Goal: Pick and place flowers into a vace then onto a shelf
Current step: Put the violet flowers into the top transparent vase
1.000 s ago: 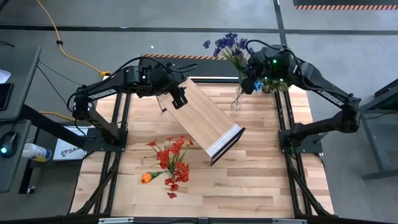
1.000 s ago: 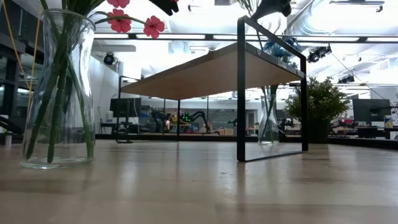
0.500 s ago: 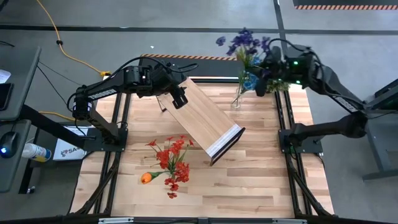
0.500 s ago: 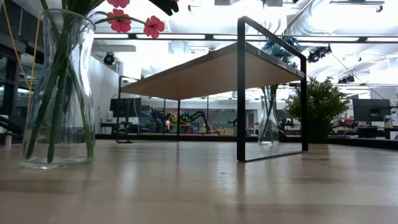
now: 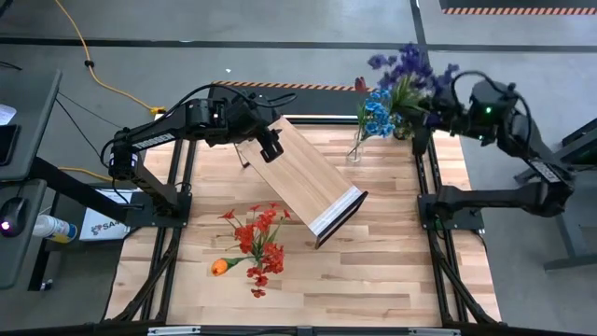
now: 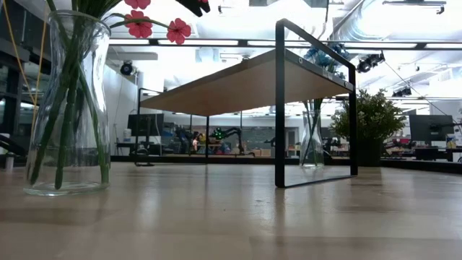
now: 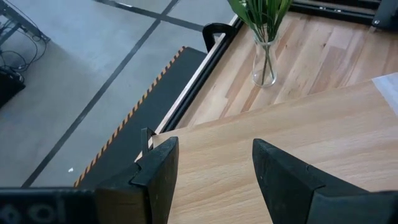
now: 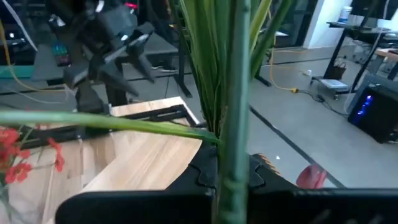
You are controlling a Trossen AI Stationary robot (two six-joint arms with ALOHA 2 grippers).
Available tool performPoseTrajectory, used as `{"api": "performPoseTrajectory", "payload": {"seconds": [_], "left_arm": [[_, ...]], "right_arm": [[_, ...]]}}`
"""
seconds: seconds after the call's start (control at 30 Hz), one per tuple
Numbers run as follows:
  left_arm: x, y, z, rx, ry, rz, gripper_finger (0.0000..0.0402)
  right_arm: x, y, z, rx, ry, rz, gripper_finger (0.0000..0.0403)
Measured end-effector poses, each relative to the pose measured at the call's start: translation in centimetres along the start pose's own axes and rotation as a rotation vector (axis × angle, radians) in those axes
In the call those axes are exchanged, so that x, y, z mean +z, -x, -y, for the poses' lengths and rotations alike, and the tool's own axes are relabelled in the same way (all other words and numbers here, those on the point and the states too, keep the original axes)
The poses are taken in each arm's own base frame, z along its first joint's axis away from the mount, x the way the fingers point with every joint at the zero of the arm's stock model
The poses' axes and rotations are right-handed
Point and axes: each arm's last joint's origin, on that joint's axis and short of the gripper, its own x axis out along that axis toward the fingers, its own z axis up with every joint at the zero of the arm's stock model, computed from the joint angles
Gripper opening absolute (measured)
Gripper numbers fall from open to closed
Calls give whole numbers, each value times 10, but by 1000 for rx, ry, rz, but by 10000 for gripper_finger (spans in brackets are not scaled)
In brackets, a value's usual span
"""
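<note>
The shelf (image 5: 308, 182) lies slantwise across the table's middle, its white-edged end (image 5: 338, 213) toward the near right. My left gripper (image 5: 266, 149) is part open above its far left end. My right gripper (image 5: 424, 119) hangs over the table's far right corner, shut on purple flowers (image 5: 406, 67). A glass vase (image 5: 354, 151) nearby holds green stalks with blue blooms (image 5: 376, 114). A second vase (image 6: 65, 108) at the near left holds red flowers (image 5: 256, 238). My left gripper has nothing between its two fingers (image 7: 155, 180), slanting down from the far left. The fingers do not touch the shelf. The shelf's near frame (image 6: 279, 108) stands on the table. My right gripper pinches the flowers' green stalks (image 8: 233, 143) between its two fingers, which lie nearly level and across them. The blooms stand above the gripper, lifted clear of the table and of the vase.
An orange flower (image 5: 219, 266) leans out of the vase with the red ones. A potted green plant (image 6: 372, 115) stands at the far right. Bare planks (image 5: 392, 271) lie at the near right.
My right gripper has drawn back toward the table's right edge and risen a little, carrying the purple flowers away from the glass vase. The blue blooms in that vase now show from above. The shelf and my left gripper have kept still.
</note>
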Motion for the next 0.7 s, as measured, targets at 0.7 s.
{"api": "performPoseTrajectory", "payload": {"seconds": [0.7], "left_arm": [[0, 0, 0, -1, 23, 2, 237]], "right_arm": [[-66, -52, -5, 22, 47, 231, 0]]}}
